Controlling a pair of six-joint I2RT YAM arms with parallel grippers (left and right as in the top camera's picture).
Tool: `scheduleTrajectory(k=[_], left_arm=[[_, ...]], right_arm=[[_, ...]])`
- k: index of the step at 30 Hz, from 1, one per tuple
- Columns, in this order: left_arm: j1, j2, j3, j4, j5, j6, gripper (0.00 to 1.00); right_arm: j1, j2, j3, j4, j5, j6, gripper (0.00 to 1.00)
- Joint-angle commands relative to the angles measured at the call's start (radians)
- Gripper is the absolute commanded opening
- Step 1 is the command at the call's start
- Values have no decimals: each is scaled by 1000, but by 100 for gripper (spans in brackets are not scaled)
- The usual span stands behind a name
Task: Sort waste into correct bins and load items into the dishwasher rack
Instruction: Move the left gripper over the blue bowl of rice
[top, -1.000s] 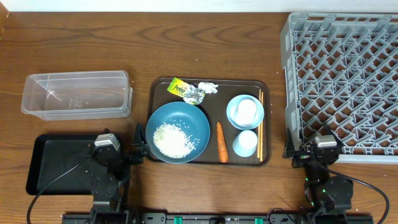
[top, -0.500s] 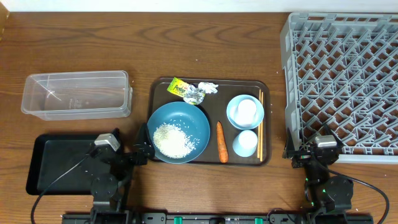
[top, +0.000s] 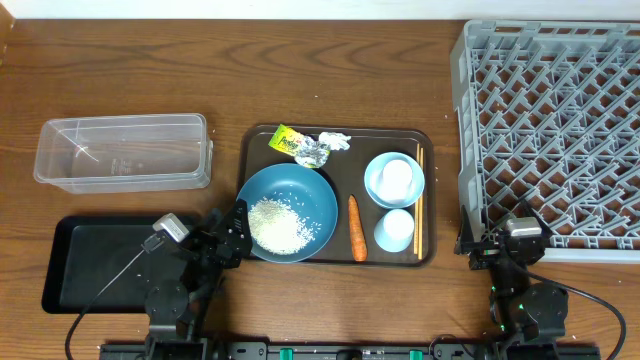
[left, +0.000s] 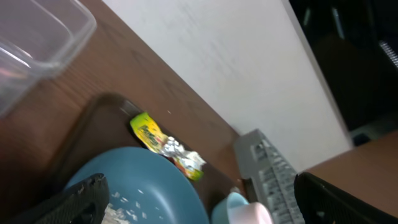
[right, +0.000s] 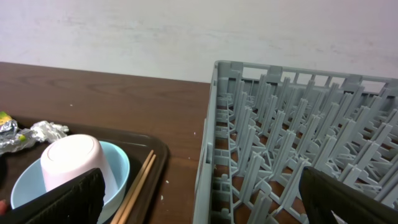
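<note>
A brown wood-grain desk (top: 330, 70) fills the overhead view, with a rounded brown serving tray (top: 340, 129) at centre, a clear, thin-walled plastic tub (top: 125, 152) at left, a shallow matte black tray (top: 95, 260) at lower left and the grey lattice rack (top: 555, 130) with its upright pegs at right. On the serving tray sit the wide, smooth dark-blue bowl (top: 300, 185) with loose rice (top: 277, 225), a tapered carrot (top: 355, 228), the crumpled foil wrapper (top: 303, 146), a light-blue bowl (top: 372, 178) holding an upturned pale cup (top: 397, 178), a second cup (top: 397, 229) and thin chopsticks (top: 419, 200) along the right lip. The left jaws sit just beside the dark-blue bowl's left rim; a careless nudge there could likely slide the bowl or scatter grains. The right jaws hover at the rack's lower-left corner, well apart from the tray. In the left wrist view a pale wall stands behind, and the dark fingertips lie at the bottom corners, spread wide with nothing between them; the wrapper (left: 155, 140) and bowl (left: 143, 186) lie ahead. In the right wrist view the jaws likewise stand apart and empty; the rounded cup (right: 71, 158) may well slip from a pinch, the flat-lying chopsticks (right: 138, 180) look hard to get under, and the pegs (right: 298, 137) could snag whatever is lowered in.
</note>
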Motion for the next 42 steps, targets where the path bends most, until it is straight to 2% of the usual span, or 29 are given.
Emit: scheduleTrajectory(k=[1,4,8,13,18,27,30,34,38,42], left_arm=[[3,0,-21,-17,97,-68,98],[3,0,-19,2,140,-62,98],[3,0,28,10,219,88,98],[4,27,142,-57,203,159,98],[3,161,325,-287,180,295,98],[3,576,775,-684,129,507,98],[3,661,813,-724,148,499,98],[2,734,812,-749,268,497,98],[-20,777,813,-764,266,494,98],[-68,803,818,-771,200,442,98]], right_arm=[[-9,-7,-4,-1,6,-13,99],[-9,-7,-4,-1,6,-13,99],[-9,-7,-4,-1,6,-13,99],[-9,-7,-4,-1,6,-13,99],[-9,-7,-4,-1,6,-13,99],[-9,-7,-4,-1,6,-13,99],[-9,-7,-4,-1,6,-13,99],[-9,-7,-4,-1,6,-13,99],[-9,-7,-4,-1,6,-13,99],[-9,-7,-4,-1,6,-13,99]])
